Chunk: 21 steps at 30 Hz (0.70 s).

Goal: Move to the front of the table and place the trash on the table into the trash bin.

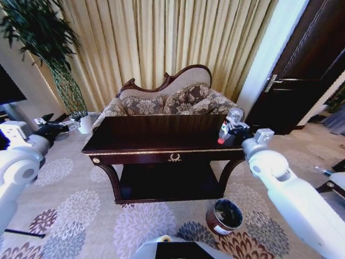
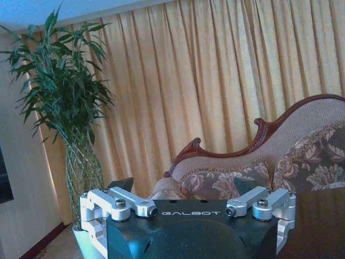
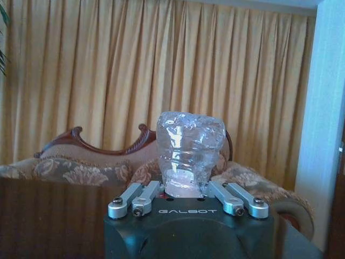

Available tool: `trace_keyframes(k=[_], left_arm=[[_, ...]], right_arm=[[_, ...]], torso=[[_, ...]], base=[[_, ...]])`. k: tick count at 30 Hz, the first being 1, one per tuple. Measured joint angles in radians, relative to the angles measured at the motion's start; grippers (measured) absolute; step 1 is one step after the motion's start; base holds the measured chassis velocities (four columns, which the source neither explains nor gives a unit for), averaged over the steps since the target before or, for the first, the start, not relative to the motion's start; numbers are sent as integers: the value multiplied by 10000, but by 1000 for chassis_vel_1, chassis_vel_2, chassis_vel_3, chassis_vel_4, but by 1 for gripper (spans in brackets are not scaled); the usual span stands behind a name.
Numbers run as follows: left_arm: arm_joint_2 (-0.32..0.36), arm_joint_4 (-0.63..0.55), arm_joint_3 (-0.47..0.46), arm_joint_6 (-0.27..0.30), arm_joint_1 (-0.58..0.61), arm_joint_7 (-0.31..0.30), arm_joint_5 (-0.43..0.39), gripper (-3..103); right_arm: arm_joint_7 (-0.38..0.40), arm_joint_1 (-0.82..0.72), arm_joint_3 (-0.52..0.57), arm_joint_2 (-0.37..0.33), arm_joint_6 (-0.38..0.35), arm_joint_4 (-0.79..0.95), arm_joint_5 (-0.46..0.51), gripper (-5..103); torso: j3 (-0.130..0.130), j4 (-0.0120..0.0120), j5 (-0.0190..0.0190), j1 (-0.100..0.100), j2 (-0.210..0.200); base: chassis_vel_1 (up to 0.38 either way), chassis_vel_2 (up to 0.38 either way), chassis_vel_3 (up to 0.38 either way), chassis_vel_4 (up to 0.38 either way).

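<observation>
1. Gold curtains (image 1: 161, 38) and a patterned sofa (image 1: 172, 100) fill the far side; the dark table (image 1: 135, 143) stands near, in front of the sofa, on floral carpet.
2. R gripper (image 1: 233, 129) sits over the table's right end, pinching the clear bottle (image 3: 190, 148); bottle stands upright, base up, red cap (image 1: 220, 140) low by the tabletop.
3. Key relation: trash bin (image 1: 225, 216) is on the floor, nearer than the table and slightly left of the R gripper, well below it. R arm is the closer one.
4. In the way, I judge: table's front edge and right leg lie between bottle and bin.
5. L gripper (image 1: 54, 128) hangs off the table's left end near the white plant pot (image 1: 84, 123), fingers spread, holding nothing.
</observation>
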Motion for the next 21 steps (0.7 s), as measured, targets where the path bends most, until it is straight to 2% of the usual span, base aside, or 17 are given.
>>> trace_keyframes(k=[9, 19, 21], left_arm=[[-60, 94, 636, -284, -212, -25, 388, 100], [-18, 198, 647, -438, -179, -15, 421, 100], [-72, 148, 704, -481, -150, -10, 434, 100]], right_arm=[[-86, -644, 338, 334, 123, -1, -368, 25], [-69, -784, 313, 567, 201, -41, -604, 25], [-73, -904, 165, 814, 321, -270, -999, 25]], torso=[[3, -1, -1, 8, -4], [0, 0, -2, 1, -1], [-4, 2, -3, -5, 4]], base=[[21, -22, -19, 18], [138, -132, -144, 150], [108, -134, -107, 123]])
